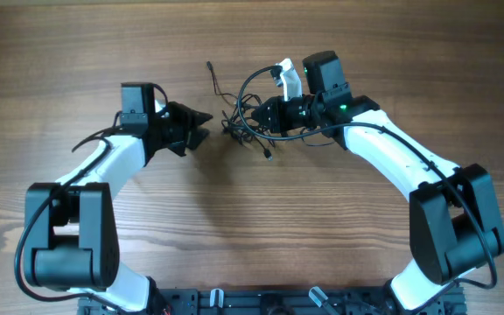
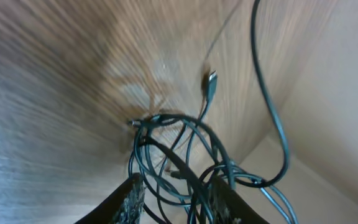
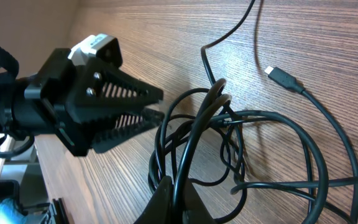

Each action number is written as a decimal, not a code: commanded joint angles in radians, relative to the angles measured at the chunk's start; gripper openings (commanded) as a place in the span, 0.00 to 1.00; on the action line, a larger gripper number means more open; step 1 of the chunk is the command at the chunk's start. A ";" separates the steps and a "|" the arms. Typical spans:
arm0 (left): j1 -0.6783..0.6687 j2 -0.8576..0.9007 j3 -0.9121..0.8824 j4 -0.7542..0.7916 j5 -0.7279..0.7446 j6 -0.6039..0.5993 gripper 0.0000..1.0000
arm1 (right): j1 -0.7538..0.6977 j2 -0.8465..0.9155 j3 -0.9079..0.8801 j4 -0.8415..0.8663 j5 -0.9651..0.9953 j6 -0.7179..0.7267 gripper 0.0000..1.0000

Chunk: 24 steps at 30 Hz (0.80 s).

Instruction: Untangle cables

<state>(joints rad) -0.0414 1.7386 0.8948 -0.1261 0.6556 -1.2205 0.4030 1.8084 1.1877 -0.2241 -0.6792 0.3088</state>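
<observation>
1 bunch of cables (image 1: pixel 248 122), strands uncountable; 2 arms (image 1: pixel 112 166) (image 1: pixel 392 157); 2 tools, left tool (image 1: pixel 201 125) and right tool (image 1: pixel 265 114); 1 table (image 1: pixel 234 227).

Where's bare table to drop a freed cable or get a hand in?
Free: the wide table patch between left arm and right arm, robot-side of the cables; far corners outside each arm. Crowded: between left claw and right claw, filled by the bunch.

A brown wooden table (image 1: pixel 252 210) with fine straight grain carries everything. On it lies a looped bunch of thin black cables (image 1: pixel 245 124), between the left gripper (image 1: pixel 206 126) and the right gripper (image 1: pixel 259 116), close to both. A loose strand (image 1: pixel 213 83) trails over the wood beyond the left gripper's tips. A silvery plug tip (image 3: pixel 283 78) rests on the wood ahead of the right gripper.
</observation>
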 commanded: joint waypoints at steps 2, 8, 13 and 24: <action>-0.036 0.008 -0.001 -0.004 -0.044 -0.176 0.33 | -0.004 0.019 0.014 0.003 0.005 -0.019 0.04; -0.071 0.008 -0.001 0.006 -0.095 -0.228 0.30 | -0.004 0.019 0.014 0.003 0.005 -0.019 0.04; -0.106 0.009 -0.001 0.057 -0.122 -0.307 0.29 | -0.004 0.019 0.014 0.003 0.005 -0.018 0.04; -0.108 0.010 -0.001 0.059 -0.127 -0.306 0.04 | -0.004 0.019 0.014 0.001 0.004 -0.018 0.04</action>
<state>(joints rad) -0.1452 1.7386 0.8948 -0.0708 0.5426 -1.5246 0.4030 1.8084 1.1877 -0.2241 -0.6792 0.3088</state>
